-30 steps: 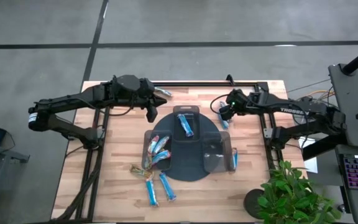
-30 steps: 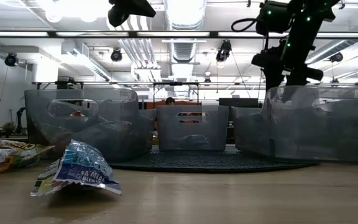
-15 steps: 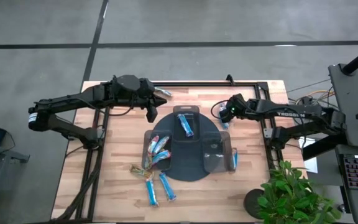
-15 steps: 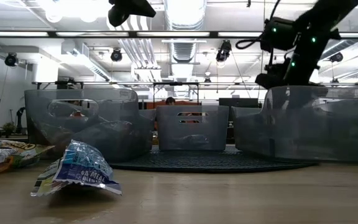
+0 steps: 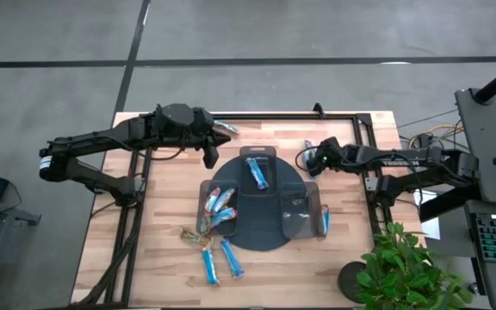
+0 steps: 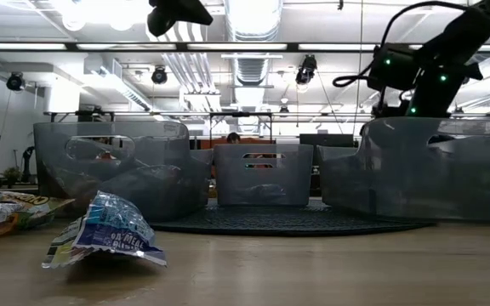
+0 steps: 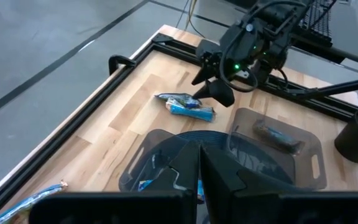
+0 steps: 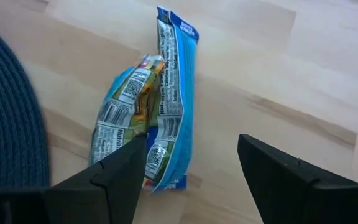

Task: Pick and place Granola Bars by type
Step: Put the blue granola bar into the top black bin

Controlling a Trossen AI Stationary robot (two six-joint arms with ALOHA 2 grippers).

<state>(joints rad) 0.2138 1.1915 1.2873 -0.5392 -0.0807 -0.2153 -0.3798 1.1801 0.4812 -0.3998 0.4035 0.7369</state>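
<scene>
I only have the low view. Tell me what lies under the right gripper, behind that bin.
Observer: Two Granola Bars lie side by side on the table, just off the round tray.
Operator: Report that gripper's jaws.
Observer: The right gripper is open and low over the bars' end, with nothing held.
Operator: Now report the left arm.
Observer: The left gripper is shut and empty, and hangs by the tray's left edge.

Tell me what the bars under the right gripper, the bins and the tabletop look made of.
Blue bars: glossy printed film wrappers, creased, probably plastic foil.
Bins: translucent grey plastic; the room shows through them.
Tabletop: pale wood, judging by its plank seams and grain.
</scene>
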